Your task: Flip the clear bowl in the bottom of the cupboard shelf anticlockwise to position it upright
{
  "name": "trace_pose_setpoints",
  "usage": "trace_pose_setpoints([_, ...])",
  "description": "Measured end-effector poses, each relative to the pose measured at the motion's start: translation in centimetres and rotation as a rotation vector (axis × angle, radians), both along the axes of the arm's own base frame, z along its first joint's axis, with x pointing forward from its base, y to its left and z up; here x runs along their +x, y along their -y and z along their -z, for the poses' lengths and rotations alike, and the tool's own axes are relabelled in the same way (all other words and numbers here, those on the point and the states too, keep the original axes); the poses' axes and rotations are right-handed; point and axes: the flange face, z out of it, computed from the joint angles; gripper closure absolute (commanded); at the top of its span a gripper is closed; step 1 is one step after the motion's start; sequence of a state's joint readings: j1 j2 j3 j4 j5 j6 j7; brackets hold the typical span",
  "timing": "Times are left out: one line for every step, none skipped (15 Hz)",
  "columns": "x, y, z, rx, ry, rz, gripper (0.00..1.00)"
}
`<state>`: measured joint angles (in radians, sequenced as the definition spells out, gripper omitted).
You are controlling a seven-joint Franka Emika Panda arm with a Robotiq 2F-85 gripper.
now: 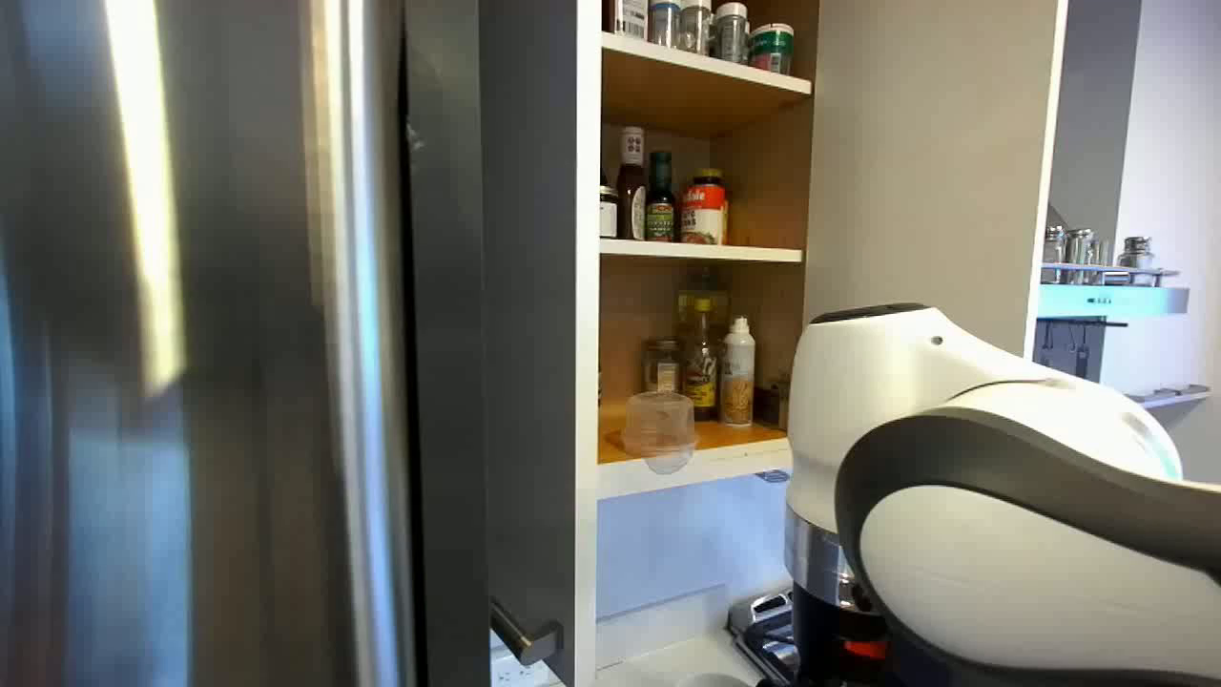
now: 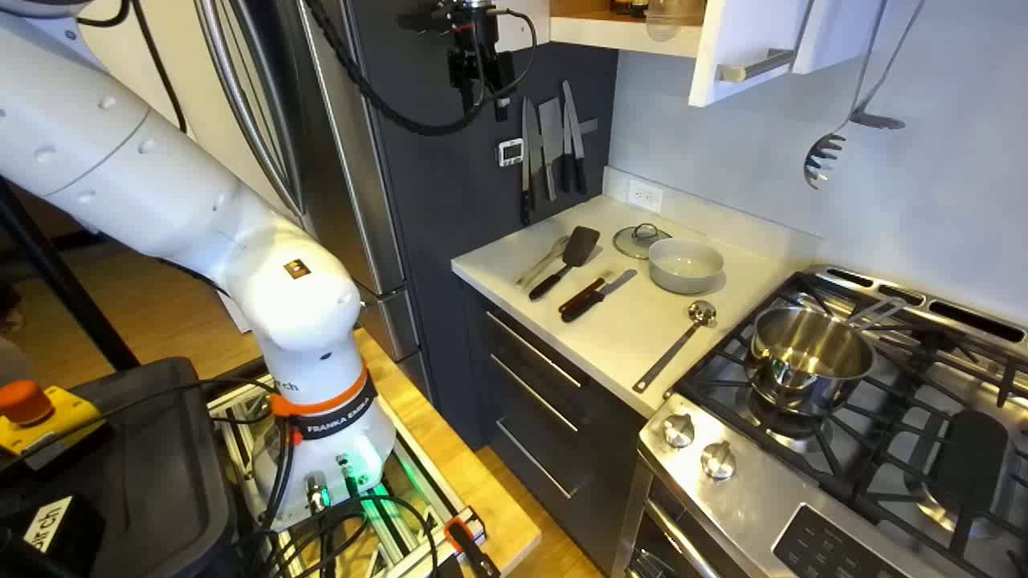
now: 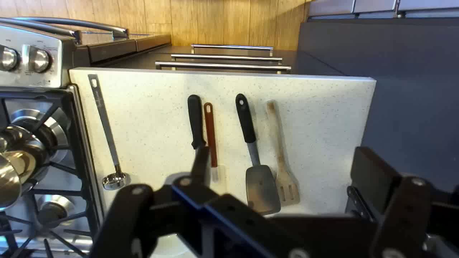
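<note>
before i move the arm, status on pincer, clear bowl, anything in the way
Pincer open, empty, above countertop. Clear bowl ungripped at front edge of bottom cupboard shelf, orientation unclear. Jar and yellow-capped bottle behind may crowd it.

Glare streaks the blurred fridge door (image 1: 238, 382) in an exterior view. In the wrist view, 3 drawer handles (image 3: 222, 66) glint, soft shadows mark the bright counter (image 3: 322, 118), and the gripper (image 3: 287, 168) is blurred.

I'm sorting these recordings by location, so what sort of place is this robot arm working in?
Almost certainly a kitchen, though whose I can't tell: a pot sits on a stove, and bottles stand on the cupboard shelf.
</note>
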<state>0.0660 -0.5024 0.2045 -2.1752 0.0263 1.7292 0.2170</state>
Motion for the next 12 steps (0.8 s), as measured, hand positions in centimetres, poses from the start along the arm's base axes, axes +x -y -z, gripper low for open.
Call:
trace_pose_setpoints([0.0, 0.0, 0.0, 0.0, 0.0, 0.0, 0.0])
trace_pose_setpoints([0.0, 0.0, 0.0, 0.0, 0.0, 0.0, 0.0])
trace_pose_setpoints([0.0, 0.0, 0.0, 0.0, 0.0, 0.0, 0.0])
trace_pose_setpoints([0.0, 0.0, 0.0, 0.0, 0.0, 0.0, 0.0])
trace_pose_setpoints([0.0, 0.0, 0.0, 0.0, 0.0, 0.0, 0.0])
trace_pose_setpoints([0.0, 0.0, 0.0, 0.0, 0.0, 0.0, 0.0])
trace_pose_setpoints([0.0, 0.0, 0.0, 0.0, 0.0, 0.0, 0.0])
trace_pose_setpoints([0.0, 0.0, 0.0, 0.0, 0.0, 0.0, 0.0])
trace_pose_setpoints([0.0, 0.0, 0.0, 0.0, 0.0, 0.0, 0.0])
trace_pose_setpoints([0.0, 0.0, 0.0, 0.0, 0.0, 0.0, 0.0])
trace_pose_setpoints([0.1, 0.04, -0.07, 0.007, 0.004, 0.005, 0.0])
trace_pose_setpoints([0.35, 0.13, -0.19, 0.027, 0.01, 0.019, 0.0])
